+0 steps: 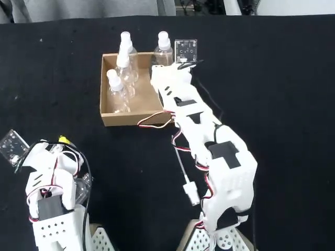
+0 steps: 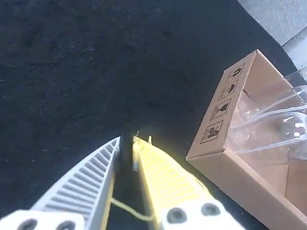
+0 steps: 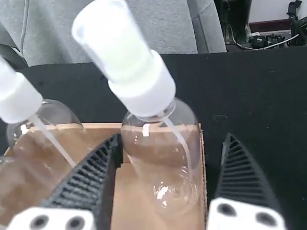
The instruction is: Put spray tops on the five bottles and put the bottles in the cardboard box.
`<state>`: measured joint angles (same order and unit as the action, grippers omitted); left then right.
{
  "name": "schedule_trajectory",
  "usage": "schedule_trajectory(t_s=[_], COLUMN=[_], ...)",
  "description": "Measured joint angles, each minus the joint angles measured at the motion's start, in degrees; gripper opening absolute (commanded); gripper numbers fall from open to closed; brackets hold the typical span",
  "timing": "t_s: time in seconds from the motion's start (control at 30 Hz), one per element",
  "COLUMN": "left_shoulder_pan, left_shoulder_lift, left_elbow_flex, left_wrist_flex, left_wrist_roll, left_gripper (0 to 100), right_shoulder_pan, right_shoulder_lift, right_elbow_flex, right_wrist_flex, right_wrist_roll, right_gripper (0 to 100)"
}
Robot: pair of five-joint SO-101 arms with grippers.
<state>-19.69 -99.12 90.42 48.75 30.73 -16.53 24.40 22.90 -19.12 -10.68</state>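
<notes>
At the far right corner of the open brown cardboard box (image 1: 125, 119), the right hand (image 3: 171, 139) hangs spread around a clear plastic bottle with a white spray top (image 3: 144, 81), which stands inside beside three capped others (image 1: 123, 65). Four look done, one left. A loose white spray top with thin tube (image 1: 191, 192) lies on the black tabletop (image 1: 282, 78) beside that arm. The left hand (image 2: 128, 143), pressed together and empty, sits well back.
</notes>
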Motion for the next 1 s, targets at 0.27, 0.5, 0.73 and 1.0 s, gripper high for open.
schedule_trajectory(t_s=[0.27,0.5,0.73,1.0], left_shoulder_pan=[0.0,0.0,0.0,0.0], left_shoulder_lift=[0.0,0.0,0.0,0.0], left_elbow_flex=[0.0,0.0,0.0,0.0], left_wrist_flex=[0.0,0.0,0.0,0.0], left_wrist_roll=[0.0,0.0,0.0,0.0], left_gripper=[4,4,4,4], right_shoulder_pan=[0.0,0.0,0.0,0.0], right_shoulder_lift=[-1.1,-4.1,-10.2,-17.4], right_elbow_flex=[2.0,3.4,9.0,15.1], right_wrist_flex=[6.2,8.5,8.5,8.5], right_wrist_roll=[0.0,0.0,3.2,3.7], right_gripper=[26.3,26.3,26.3,25.9])
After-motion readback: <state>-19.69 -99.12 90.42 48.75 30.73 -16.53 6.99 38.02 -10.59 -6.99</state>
